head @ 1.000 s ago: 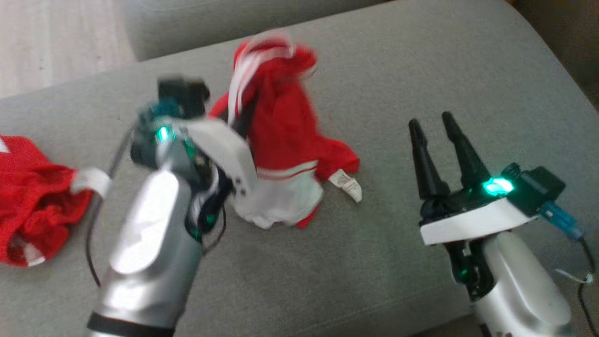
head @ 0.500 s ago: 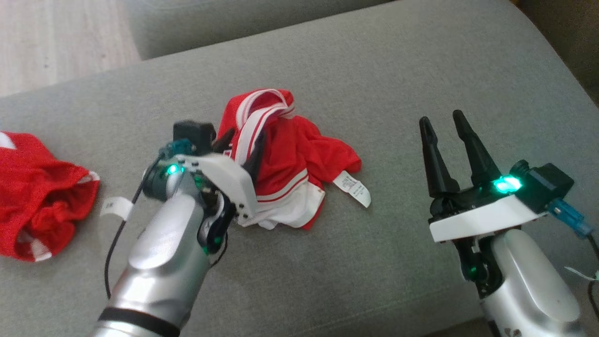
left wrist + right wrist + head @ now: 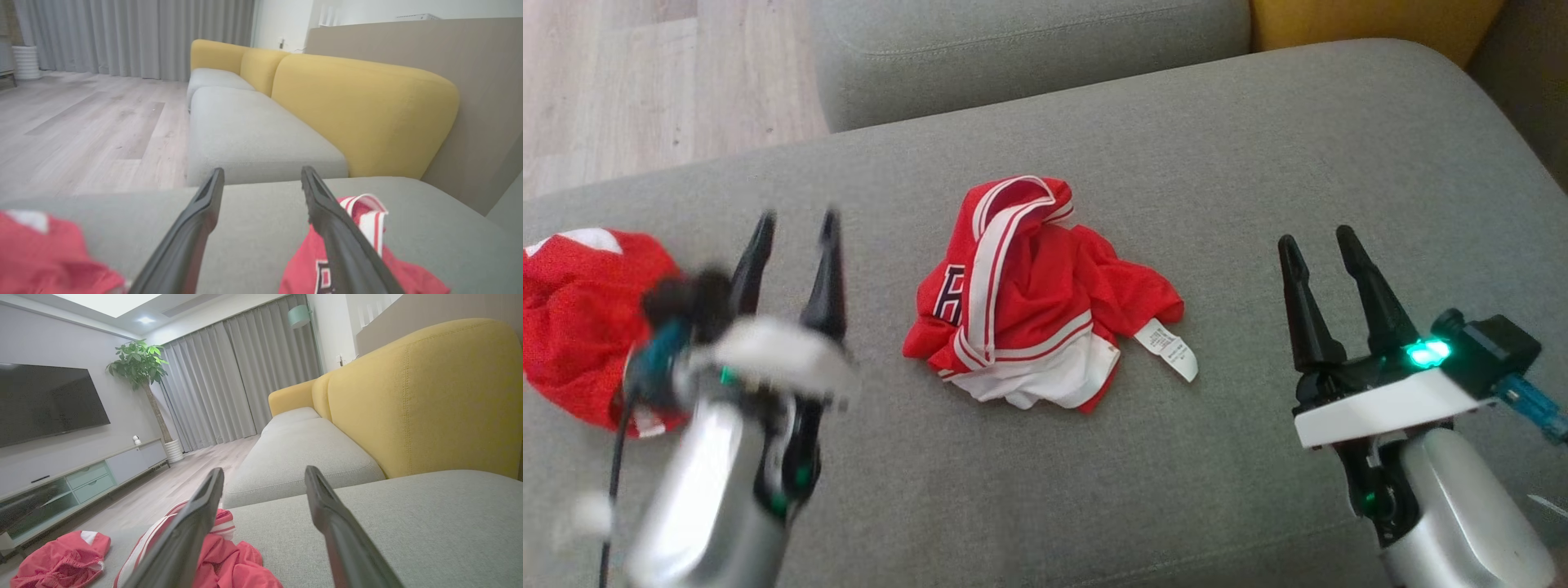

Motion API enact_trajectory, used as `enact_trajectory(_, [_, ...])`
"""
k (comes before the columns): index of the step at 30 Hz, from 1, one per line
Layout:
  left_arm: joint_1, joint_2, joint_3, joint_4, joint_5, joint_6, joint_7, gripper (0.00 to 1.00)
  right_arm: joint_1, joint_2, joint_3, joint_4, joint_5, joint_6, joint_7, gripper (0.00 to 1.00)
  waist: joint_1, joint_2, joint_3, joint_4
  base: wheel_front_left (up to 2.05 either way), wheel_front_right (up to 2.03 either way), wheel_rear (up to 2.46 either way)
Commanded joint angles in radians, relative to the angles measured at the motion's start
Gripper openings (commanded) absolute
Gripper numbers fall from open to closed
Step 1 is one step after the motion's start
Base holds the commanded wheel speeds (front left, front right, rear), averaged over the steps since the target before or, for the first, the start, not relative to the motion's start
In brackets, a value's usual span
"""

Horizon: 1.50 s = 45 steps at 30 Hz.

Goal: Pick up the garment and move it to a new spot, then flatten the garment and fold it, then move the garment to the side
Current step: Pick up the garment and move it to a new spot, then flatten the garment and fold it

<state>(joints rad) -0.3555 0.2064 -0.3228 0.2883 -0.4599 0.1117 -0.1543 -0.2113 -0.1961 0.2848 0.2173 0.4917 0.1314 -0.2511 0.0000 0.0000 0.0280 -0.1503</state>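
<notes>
Nearest to us, our left hand (image 3: 797, 216) hovers over the grey seat cushion (image 3: 1258, 506) at the lower left. It is blurred, but its two dark fingers are spread wide with nothing between them. Our right hand (image 3: 1315, 236) hangs at the lower right with a green light glowing on its wrist, its fingers likewise wide apart and empty. Both hands point away from us across the cushion.

Between the two hands and a little farther out lies the garment (image 3: 1045, 302), a red jersey with white-and-red striped trim, crumpled in a heap in the middle of the cushion. We touch it with neither hand: it sits to the right of the left hand and well to the left of the right one. A white panel shows at its near edge and dark lettering on its left side. A white label (image 3: 1172, 351) sticks out onto the cushion at its right, and a striped band loops over its top.

At the cushion's left edge, just beside our left wrist, lies a second red garment (image 3: 572, 318), also bunched and apart from the first.

Beyond, we see a neighbouring cushion (image 3: 1013, 49) of the same grey, a yellow backrest (image 3: 1372, 20) to the right and wooden floor (image 3: 645, 82) to the left. From the right wrist we make out grey curtains (image 3: 229, 375), a plant (image 3: 139, 363) and a dark television (image 3: 49, 402) across the room.
</notes>
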Motion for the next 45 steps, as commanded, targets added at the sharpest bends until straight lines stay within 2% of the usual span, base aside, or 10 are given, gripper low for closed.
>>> enact_trajectory(1, [-0.004,0.035,0.050,-0.058,0.005,0.015,-0.026,1.00,-0.013,-0.005,0.008,-0.040,0.000,-0.001,-0.011,1.00,0.0000,0.0000,-0.001,0.004,0.00,0.00,0.00])
enact_trajectory(6, [0.164,0.043,0.071,-0.149,0.045,0.085,-0.084,1.00,0.021,-0.011,-0.005,-0.043,-0.005,-0.001,-0.011,1.00,0.0000,0.0000,-0.005,0.018,0.00,0.00,0.00])
enact_trajectory(9, [0.258,0.021,0.078,-0.200,0.102,0.148,-0.103,1.00,0.049,-0.009,-0.035,-0.048,-0.010,-0.001,-0.011,1.00,0.0000,0.0000,-0.008,0.025,0.00,0.00,0.00])
enact_trajectory(13, [0.315,-0.016,0.092,-0.251,0.146,0.181,-0.107,1.00,0.070,-0.004,-0.059,-0.057,-0.017,-0.001,-0.011,1.00,0.0000,0.0000,-0.005,0.028,0.00,0.00,0.00])
enact_trajectory(30, [0.322,-0.086,0.140,-0.245,0.201,0.112,-0.107,1.00,0.063,-0.018,-0.044,-0.044,-0.017,-0.001,-0.011,1.00,0.0000,0.0000,0.007,0.025,0.00,0.00,0.00])
enact_trajectory(45, [0.321,-0.117,0.165,-0.229,0.223,0.078,-0.107,1.00,0.060,-0.018,-0.038,-0.026,-0.012,-0.001,-0.011,1.00,0.0000,0.0000,0.008,0.029,0.00,0.00,0.00])
